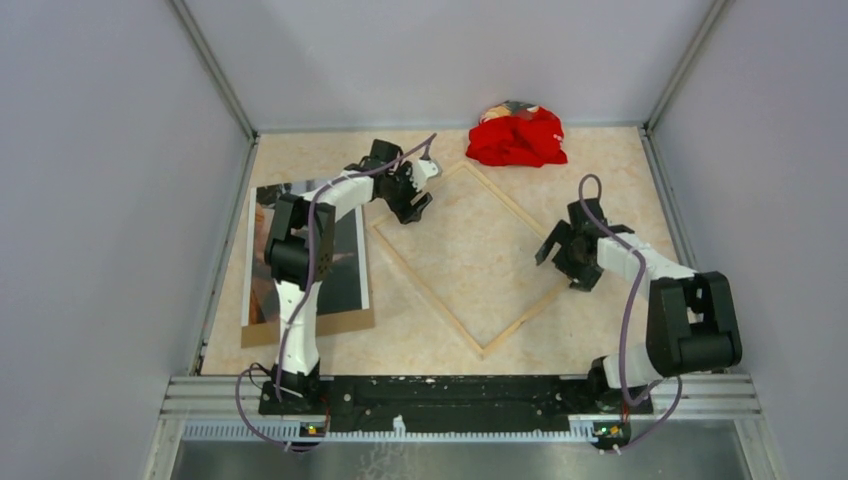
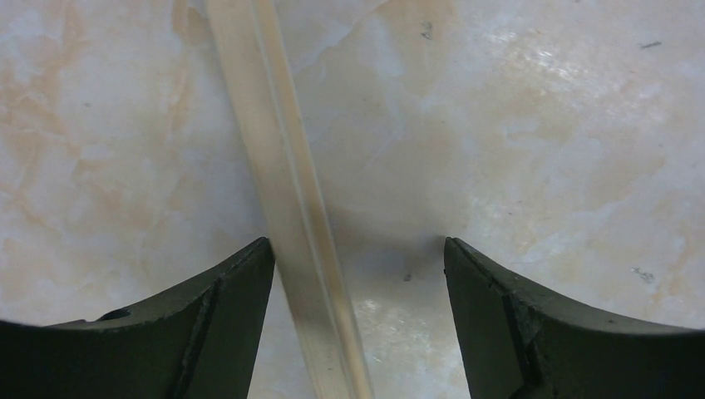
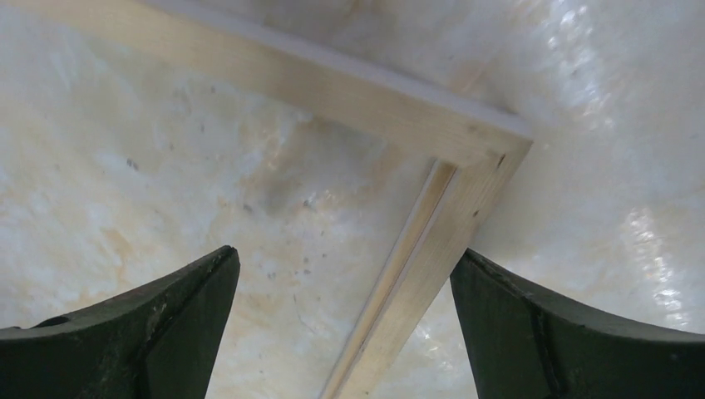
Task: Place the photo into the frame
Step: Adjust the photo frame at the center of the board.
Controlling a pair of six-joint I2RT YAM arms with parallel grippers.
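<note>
From above, the frame point(image 1: 425, 287) lies wood side up in the middle of the table with nothing inside it. The photo point(image 1: 345, 275) lies face up on a brown backing board point(image 1: 330, 325) to its left, so the loading is all left to do. The left gripper point(image 1: 413, 205) hovers over the frame's upper-left rail and the right gripper point(image 1: 566, 258) at its right corner.

Left wrist: the jaws are wide and straddle one rail, gripping nothing.

Right wrist: the jaws are wide above a frame corner.

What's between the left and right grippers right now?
Top view: between the left gripper and the right gripper lies the frame, just its rails and the bare table inside it. Nothing else.
</note>
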